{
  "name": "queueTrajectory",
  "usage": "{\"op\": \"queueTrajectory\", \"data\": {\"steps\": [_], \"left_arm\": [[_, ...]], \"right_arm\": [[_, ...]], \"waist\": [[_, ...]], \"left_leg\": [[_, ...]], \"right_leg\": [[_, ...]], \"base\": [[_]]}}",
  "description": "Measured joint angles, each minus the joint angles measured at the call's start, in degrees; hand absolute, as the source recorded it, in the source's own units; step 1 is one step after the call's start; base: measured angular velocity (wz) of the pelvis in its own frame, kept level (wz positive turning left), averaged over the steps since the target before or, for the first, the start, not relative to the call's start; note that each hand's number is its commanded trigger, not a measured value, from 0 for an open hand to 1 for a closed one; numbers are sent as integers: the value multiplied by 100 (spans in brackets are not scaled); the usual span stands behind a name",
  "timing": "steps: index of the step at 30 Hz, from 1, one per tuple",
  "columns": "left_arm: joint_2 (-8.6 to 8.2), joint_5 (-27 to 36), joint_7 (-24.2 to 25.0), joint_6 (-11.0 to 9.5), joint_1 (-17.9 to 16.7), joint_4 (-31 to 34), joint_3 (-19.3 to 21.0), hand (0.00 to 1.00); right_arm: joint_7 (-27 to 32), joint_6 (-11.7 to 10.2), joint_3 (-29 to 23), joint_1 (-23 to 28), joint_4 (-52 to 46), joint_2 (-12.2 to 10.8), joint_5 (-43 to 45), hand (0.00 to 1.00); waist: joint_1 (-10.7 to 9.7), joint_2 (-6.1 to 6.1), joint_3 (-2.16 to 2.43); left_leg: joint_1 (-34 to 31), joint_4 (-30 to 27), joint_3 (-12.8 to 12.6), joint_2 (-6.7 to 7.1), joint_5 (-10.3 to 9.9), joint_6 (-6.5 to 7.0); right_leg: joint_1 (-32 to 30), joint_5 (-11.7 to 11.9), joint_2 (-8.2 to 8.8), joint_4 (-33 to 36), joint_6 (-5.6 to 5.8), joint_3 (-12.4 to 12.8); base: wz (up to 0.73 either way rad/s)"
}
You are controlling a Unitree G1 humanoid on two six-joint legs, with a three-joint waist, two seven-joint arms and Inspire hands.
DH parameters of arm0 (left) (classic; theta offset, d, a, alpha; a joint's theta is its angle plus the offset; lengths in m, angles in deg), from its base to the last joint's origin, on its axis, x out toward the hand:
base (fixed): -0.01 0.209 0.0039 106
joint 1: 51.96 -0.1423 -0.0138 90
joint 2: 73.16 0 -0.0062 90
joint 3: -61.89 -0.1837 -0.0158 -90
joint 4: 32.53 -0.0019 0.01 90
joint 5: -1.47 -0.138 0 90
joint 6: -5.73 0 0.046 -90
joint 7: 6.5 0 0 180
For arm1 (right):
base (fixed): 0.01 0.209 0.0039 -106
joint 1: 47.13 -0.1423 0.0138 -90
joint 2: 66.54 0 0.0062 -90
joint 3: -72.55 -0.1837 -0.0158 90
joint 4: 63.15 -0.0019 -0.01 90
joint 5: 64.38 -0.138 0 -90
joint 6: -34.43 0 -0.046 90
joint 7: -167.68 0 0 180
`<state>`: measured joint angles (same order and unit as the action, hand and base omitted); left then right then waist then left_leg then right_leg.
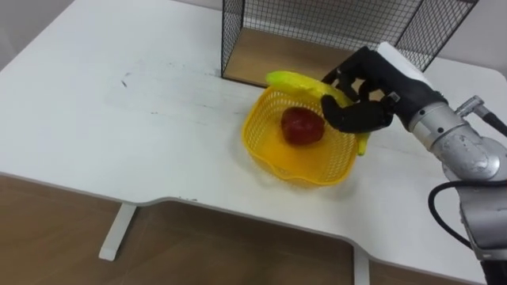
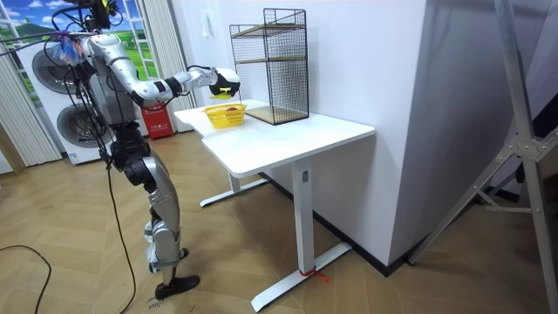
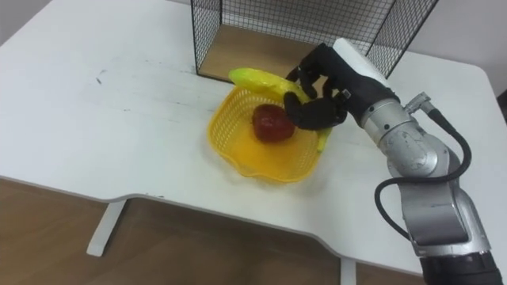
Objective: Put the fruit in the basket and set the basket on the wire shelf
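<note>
- The white surface (image 1: pixel 119 134) is bare along its near edge. This leaves room to shift the basket later, though nothing there matters for the step in hand.
- The yellow basket (image 1: pixel 313 174) sits on the surface just in front of the shelf. Its wall looks light and springy, so I judge that any downward push on the rim could tip or slide it.
- A red apple (image 1: pixel 303 125) already lies inside, towards the far side of the basket floor. The free space is on the near and left side, which makes that the better spot for the next fruit.
- The banana (image 1: pixel 295 80) is above the far right rim, with one end reaching left over the basket and the other poking out below the hand, outside the rim. I cannot tell whether it touches the rim.
- The right hand (image 1: pixel 356 111) has its fingers curled round the middle of the banana, palm turned towards the basket.
- To do the step well, bring the hand a little nearer and lower so that both ends clear the rim. Then loosen the fingers with the banana close above the basket floor rather than dropping it onto the apple.
- The wire shelf (image 1: pixel 238 39) stands just behind the basket, its open front facing the robot. Keep the knuckles clear of its mesh when lifting away.
</note>
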<state>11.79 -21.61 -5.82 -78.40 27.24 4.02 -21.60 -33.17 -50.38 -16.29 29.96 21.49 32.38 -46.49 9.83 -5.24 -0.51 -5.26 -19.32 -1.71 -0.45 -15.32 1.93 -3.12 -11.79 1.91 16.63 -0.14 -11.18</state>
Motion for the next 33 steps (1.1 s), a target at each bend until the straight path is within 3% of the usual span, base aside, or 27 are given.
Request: {"op": "queueTrajectory", "data": {"steps": [33], "left_arm": [[0,-10,-44,-3,-40,-13,0,0]], "right_arm": [[-4,-12,0,94,1,-146,37,0]], "waist": [[-6,34,-21]], "left_leg": [[87,14,23,21,1,0]], "right_leg": [[93,0,1,-2,1,-18]], "base": [[0]]}}
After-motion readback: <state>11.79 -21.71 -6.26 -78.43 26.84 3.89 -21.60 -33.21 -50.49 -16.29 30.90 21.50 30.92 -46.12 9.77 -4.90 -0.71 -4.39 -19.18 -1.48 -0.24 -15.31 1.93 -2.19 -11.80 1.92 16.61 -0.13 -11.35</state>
